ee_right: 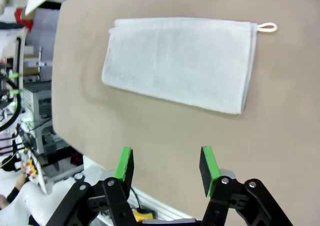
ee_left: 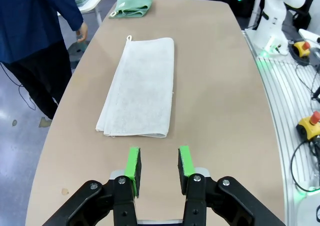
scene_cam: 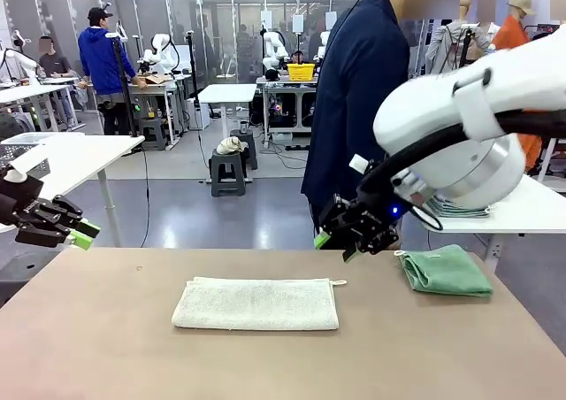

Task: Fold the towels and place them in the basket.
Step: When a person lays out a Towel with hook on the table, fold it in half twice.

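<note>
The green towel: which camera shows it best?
The front view: the green towel lies folded at the table's right far corner, seen whole and close. The left wrist view shows it small and far off, beyond the white towel. The right wrist view gives nothing of it.

Cream-white towel (scene_cam: 256,303): terry cloth, nubby matt pile, small corded loop at one corner. Mint green towel (scene_cam: 445,270): same soft terry, matt. Bench (scene_cam: 106,347): smooth matt tan laminate, faint specks. Left end effector (ee_left: 159,170) and right end effector (ee_right: 166,167): black matt plastic, green rubbery pads. Arm shells glossy white plastic.
</note>
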